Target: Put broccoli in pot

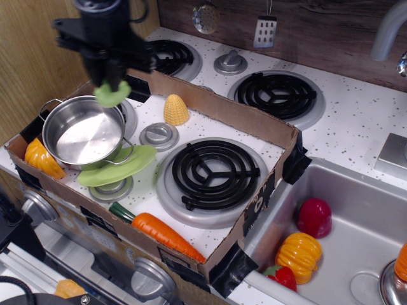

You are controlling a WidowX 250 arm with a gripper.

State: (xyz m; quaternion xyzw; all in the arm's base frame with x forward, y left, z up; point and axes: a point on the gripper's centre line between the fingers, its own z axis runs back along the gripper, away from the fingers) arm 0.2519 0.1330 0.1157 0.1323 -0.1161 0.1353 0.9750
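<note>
My black gripper (pixel 110 84) is shut on the pale-green broccoli (pixel 112 95) and holds it in the air above the far right rim of the pot. The pot (pixel 84 132) is a shiny steel pot with thin wire loop handles. It stands at the left of the cardboard tray, resting partly on a flat light-green plate (pixel 118 167). The pot's inside holds nothing.
A yellow corn cone (pixel 176 109) stands behind a black coil burner (pixel 214 173). A carrot (pixel 159 231) lies at the tray's front wall (pixel 191 260). An orange piece (pixel 41 159) sits left of the pot. The sink (pixel 362 254) at the right holds toy vegetables.
</note>
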